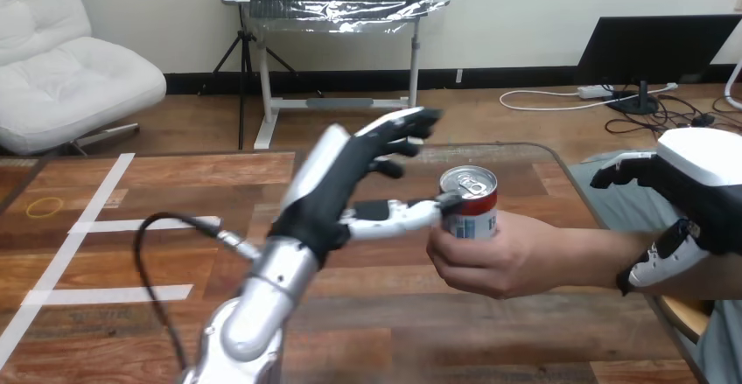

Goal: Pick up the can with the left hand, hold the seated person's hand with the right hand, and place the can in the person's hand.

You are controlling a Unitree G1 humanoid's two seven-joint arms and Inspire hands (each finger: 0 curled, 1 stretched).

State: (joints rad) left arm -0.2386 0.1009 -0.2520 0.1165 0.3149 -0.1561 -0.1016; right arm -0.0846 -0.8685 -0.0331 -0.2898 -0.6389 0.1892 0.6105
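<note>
A red and white can (472, 213) with a silver top stands upright in the person's hand (494, 261), right of the table's middle; the person's fingers wrap its lower part. My left hand (346, 196) is just left of the can with its fingers straight, pointing up and away. Its thumb (398, 216) reaches across and its tip touches the can's top rim. My right hand (696, 196) hovers open at the right edge over the person's forearm (595, 253). Its thumb (654, 266) curls round the near side and its fingers (623, 174) reach out above the arm.
White tape lines (96, 218) and a yellow ring mark (44, 206) lie on the wooden table (219, 174) at the left. A black cable (153, 226) loops beside my left forearm. The table's right edge (588, 196) runs under the person's arm.
</note>
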